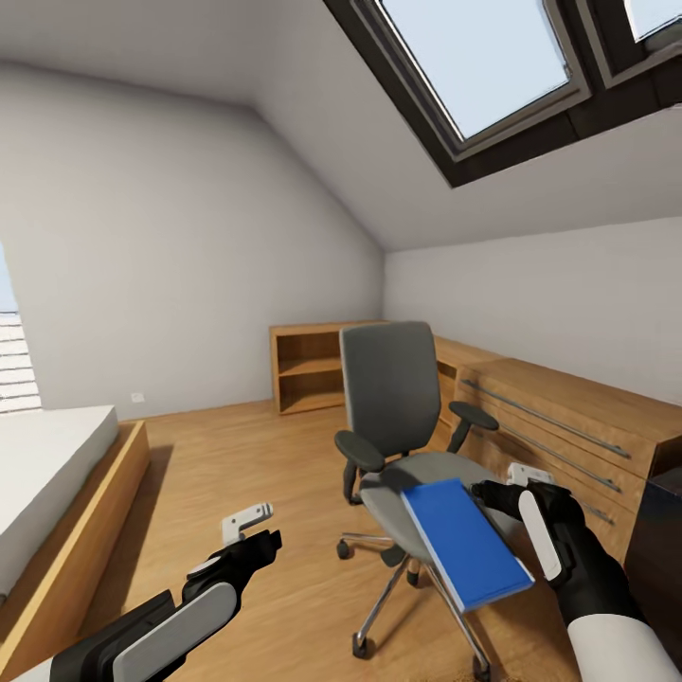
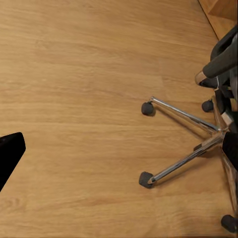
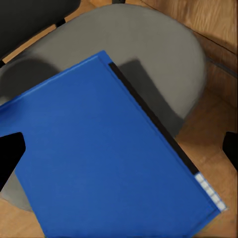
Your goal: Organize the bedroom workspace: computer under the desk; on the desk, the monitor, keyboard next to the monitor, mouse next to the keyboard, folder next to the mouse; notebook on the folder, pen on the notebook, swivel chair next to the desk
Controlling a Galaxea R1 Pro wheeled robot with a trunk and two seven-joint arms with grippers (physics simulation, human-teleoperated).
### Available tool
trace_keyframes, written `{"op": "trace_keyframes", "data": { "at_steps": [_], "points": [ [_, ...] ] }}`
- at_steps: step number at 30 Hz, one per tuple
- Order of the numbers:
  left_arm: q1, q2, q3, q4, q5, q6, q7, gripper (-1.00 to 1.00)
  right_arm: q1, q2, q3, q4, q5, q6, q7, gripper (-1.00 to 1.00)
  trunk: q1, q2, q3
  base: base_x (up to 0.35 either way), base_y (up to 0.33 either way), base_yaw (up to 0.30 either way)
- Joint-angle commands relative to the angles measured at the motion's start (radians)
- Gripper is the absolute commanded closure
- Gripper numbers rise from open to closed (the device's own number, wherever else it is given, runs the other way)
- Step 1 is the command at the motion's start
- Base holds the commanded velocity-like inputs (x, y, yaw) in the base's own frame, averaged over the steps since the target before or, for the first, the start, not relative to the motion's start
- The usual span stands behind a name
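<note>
**Layout around the right gripper**

Right gripper [image 1: 507,485] sits just right of the folder [image 1: 466,544], at its far edge. Folder tilted over the swivel chair [image 1: 398,417] seat, overhanging the near edge. Wooden drawer unit [image 1: 568,421] behind and right of the gripper. Left gripper [image 1: 254,527] well apart to the left, over floor [image 1: 246,455]; bed [image 1: 57,474] further left.

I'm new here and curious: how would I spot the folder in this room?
Find the grey swivel office chair on the wooden floor, before the low wooden cabinets. Over its seat lies a thin bright blue rectangular folder, the only blue thing nearby.
</note>
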State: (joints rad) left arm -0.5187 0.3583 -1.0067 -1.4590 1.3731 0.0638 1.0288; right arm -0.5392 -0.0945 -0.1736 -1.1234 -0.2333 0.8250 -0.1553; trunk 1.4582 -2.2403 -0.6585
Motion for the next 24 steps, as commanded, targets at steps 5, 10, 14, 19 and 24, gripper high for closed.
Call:
{"op": "trace_keyframes", "data": {
  "at_steps": [5,10,14,19,24],
  "points": [
    [-0.001,0.001,-0.001,-0.001,0.000,0.007,0.005,-1.00,-0.001,0.000,0.000,-0.001,-0.011,0.003,-0.009,-1.00,0.000,-0.001,0.003,-0.001,0.045,-0.262],
    [-0.001,0.001,-0.002,-0.001,0.000,0.007,0.005,-1.00,-0.001,-0.001,0.000,-0.002,-0.011,0.003,-0.009,-1.00,0.000,-0.001,0.007,0.000,0.013,-0.262],
    [-0.001,0.001,-0.002,-0.001,0.001,0.007,0.005,-1.00,-0.001,-0.002,-0.002,-0.002,-0.011,0.003,-0.009,-1.00,0.000,-0.001,0.010,0.000,0.004,-0.262],
    [-0.001,0.001,-0.001,-0.001,0.000,0.007,0.005,-1.00,-0.001,-0.001,-0.006,-0.002,-0.011,0.003,-0.009,-1.00,0.000,-0.001,0.014,0.000,0.001,-0.262],
    [-0.001,0.001,-0.001,-0.001,0.000,0.007,0.005,-1.00,-0.001,-0.001,-0.008,-0.002,-0.011,0.003,-0.009,-1.00,0.000,-0.001,0.018,0.000,0.000,-0.262]
  ]
}}
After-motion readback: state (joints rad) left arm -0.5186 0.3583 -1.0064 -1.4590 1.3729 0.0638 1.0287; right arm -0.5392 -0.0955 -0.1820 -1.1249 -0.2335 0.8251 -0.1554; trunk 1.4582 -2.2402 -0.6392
